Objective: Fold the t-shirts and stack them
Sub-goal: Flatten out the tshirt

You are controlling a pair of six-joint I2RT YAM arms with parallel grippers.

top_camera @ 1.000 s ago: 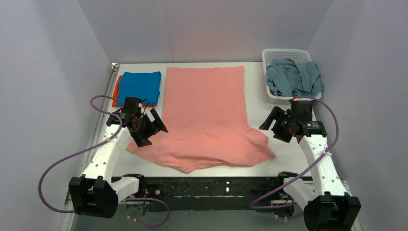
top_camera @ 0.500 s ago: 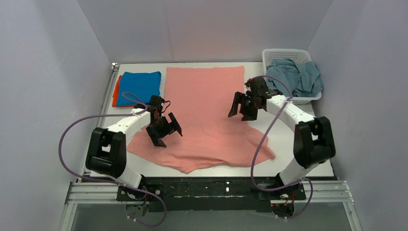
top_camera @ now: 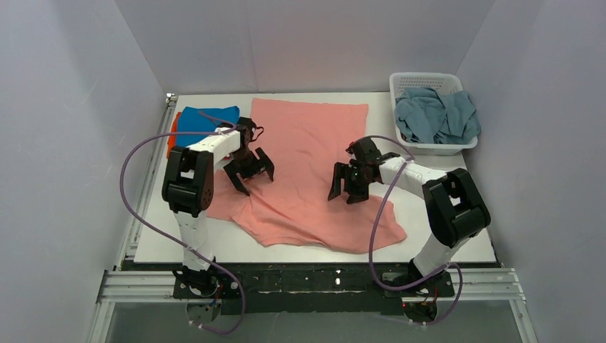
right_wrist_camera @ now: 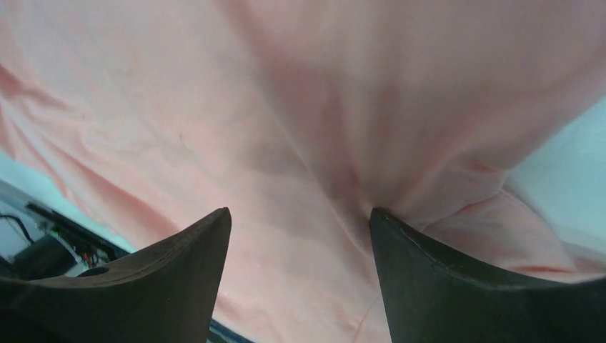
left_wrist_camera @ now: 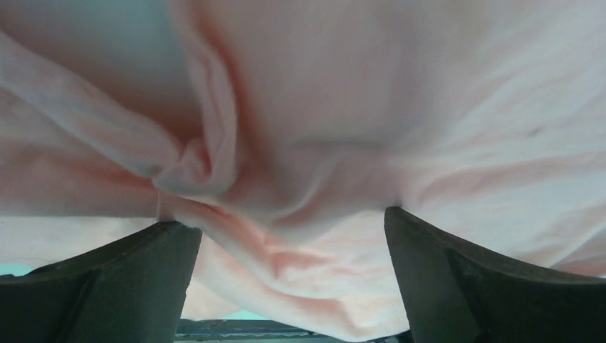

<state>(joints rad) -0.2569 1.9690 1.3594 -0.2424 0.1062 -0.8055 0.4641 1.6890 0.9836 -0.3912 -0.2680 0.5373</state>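
Observation:
The salmon-pink t-shirt (top_camera: 307,171) lies spread and rumpled on the middle of the table. My left gripper (top_camera: 251,176) is open and presses down on its bunched left edge. In the left wrist view the gripper (left_wrist_camera: 293,236) has its jaws wide apart with pink folds (left_wrist_camera: 236,179) between them. My right gripper (top_camera: 344,193) is open on the shirt's right side; in the right wrist view (right_wrist_camera: 300,221) smooth pink cloth (right_wrist_camera: 214,107) fills the gap. The bright blue t-shirt (top_camera: 209,118) lies folded on the orange one (top_camera: 171,140) at the far left. The dusty grey-blue t-shirt (top_camera: 436,116) is heaped in the basket.
The white perforated basket (top_camera: 426,77) stands at the far right corner. Bare white table (top_camera: 443,236) shows to the right of the pink shirt. Grey walls close in the left, back and right sides. Purple cables loop beside both arms.
Both arms have reached down and inward onto the pink shirt. The shirt's left side has bunched up and its lower part has drawn in and rumpled.

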